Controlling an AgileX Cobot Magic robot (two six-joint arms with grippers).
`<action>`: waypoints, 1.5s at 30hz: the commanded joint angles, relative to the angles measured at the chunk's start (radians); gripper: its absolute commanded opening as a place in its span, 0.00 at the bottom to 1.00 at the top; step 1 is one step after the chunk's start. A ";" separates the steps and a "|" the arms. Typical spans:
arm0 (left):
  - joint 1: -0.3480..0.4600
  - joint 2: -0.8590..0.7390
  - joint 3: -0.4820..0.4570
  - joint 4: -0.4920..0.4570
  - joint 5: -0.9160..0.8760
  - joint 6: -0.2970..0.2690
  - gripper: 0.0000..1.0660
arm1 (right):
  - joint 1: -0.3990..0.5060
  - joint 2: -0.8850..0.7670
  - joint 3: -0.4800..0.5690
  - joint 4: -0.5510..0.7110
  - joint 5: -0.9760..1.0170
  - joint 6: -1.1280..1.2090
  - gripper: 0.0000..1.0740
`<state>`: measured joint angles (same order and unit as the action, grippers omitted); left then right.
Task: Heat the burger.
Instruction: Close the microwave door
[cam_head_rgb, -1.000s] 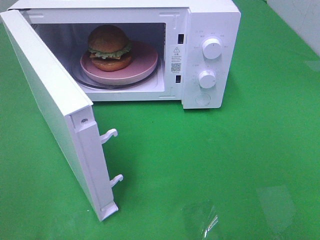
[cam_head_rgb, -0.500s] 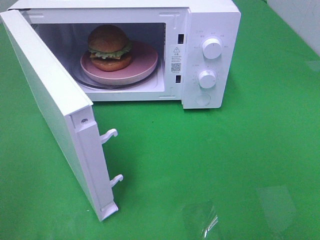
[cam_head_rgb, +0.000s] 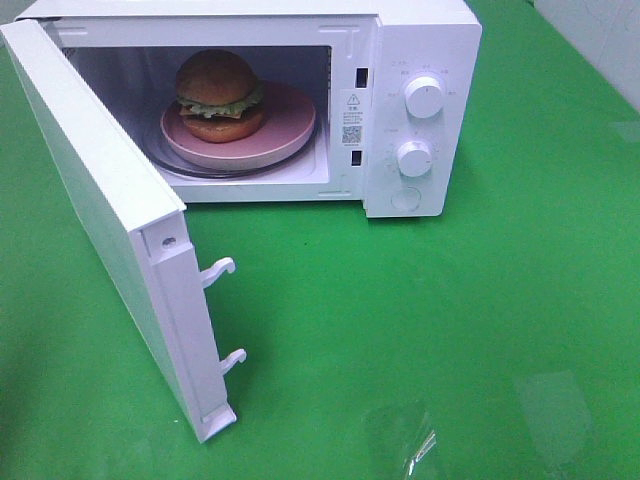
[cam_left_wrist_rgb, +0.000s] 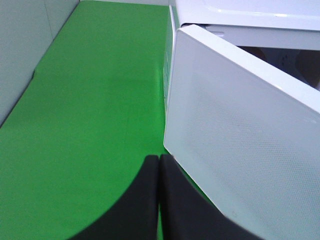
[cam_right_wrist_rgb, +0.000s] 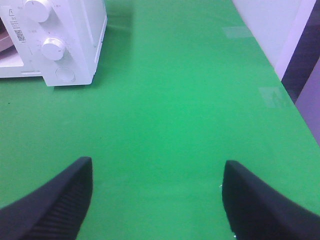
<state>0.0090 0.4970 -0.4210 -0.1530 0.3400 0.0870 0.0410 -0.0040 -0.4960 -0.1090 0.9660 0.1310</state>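
Observation:
The burger (cam_head_rgb: 218, 95), with golden-brown buns, green lettuce and cheese, sits on a pink plate (cam_head_rgb: 285, 125) inside the open white microwave (cam_head_rgb: 420, 40). The microwave door (cam_head_rgb: 110, 220) swings out toward the front left; its outer face shows in the left wrist view (cam_left_wrist_rgb: 240, 145). My left gripper (cam_left_wrist_rgb: 159, 200) is shut and empty, just beside the door's outer face. My right gripper (cam_right_wrist_rgb: 157, 195) is open and empty above the green table, in front of and to the right of the microwave (cam_right_wrist_rgb: 55, 40). Neither gripper shows in the exterior view.
The microwave's two white knobs (cam_head_rgb: 424, 98) and a round button (cam_head_rgb: 405, 200) are on its right panel. Two latch hooks (cam_head_rgb: 218, 270) stick out from the door's edge. The green table (cam_head_rgb: 450, 330) ends at a wall on the right (cam_right_wrist_rgb: 280, 30).

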 joint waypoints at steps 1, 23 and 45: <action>-0.005 0.030 0.045 -0.023 -0.134 -0.005 0.00 | -0.005 -0.027 0.004 0.002 -0.005 0.000 0.65; -0.005 0.491 0.256 0.168 -0.862 -0.118 0.00 | -0.005 -0.027 0.004 0.002 -0.005 0.000 0.65; -0.125 0.974 0.114 0.327 -1.121 -0.271 0.00 | -0.005 -0.027 0.004 0.002 -0.005 0.000 0.65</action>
<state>-0.0890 1.4500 -0.2870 0.2020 -0.7650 -0.1870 0.0410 -0.0040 -0.4960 -0.1080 0.9660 0.1310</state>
